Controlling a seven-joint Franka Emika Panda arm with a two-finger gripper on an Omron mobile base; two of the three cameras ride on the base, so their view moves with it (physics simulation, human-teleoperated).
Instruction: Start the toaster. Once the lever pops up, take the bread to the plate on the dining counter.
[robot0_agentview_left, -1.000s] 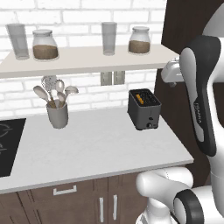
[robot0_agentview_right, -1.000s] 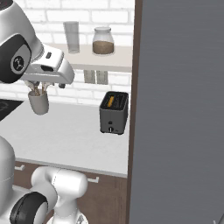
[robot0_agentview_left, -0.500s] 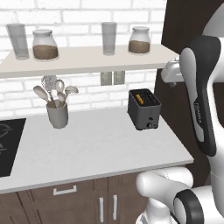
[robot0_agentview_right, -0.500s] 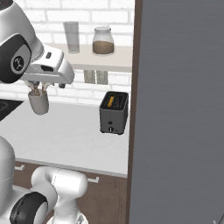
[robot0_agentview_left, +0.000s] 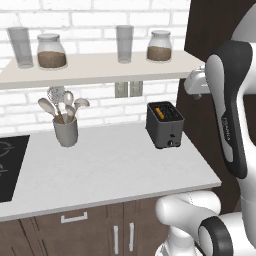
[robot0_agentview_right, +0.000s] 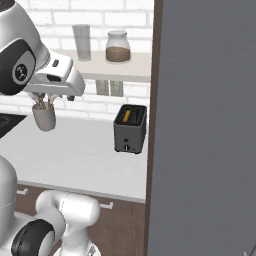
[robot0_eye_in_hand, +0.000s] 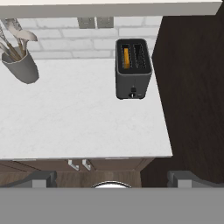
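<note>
The white worktop (robot0_agentview_left: 115, 165) spreads under a shelf (robot0_agentview_left: 100, 70) of jars, with a tall dark cabinet (robot0_agentview_right: 210, 125) closing it off at 3 o'clock. In the hand view the toaster (robot0_eye_in_hand: 133, 74) stands at about 1 o'clock near that cabinet, well apart from the utensil cup (robot0_eye_in_hand: 19, 65) at 10 o'clock. The bread (robot0_eye_in_hand: 126, 57) sits in the toaster's left slot, its orange edge showing. The end effector (robot0_eye_in_hand: 111, 180) hangs high above the worktop's front edge, its fingertips (robot0_eye_in_hand: 41, 179) spread wide, gripping nothing.

The likely trouble is the cabinet: a descent toward the toaster's front could brush that wall. Pressing the small front controls off-centre may shove the light toaster backward instead of starting it. Which control is the lever is too small to tell.
</note>
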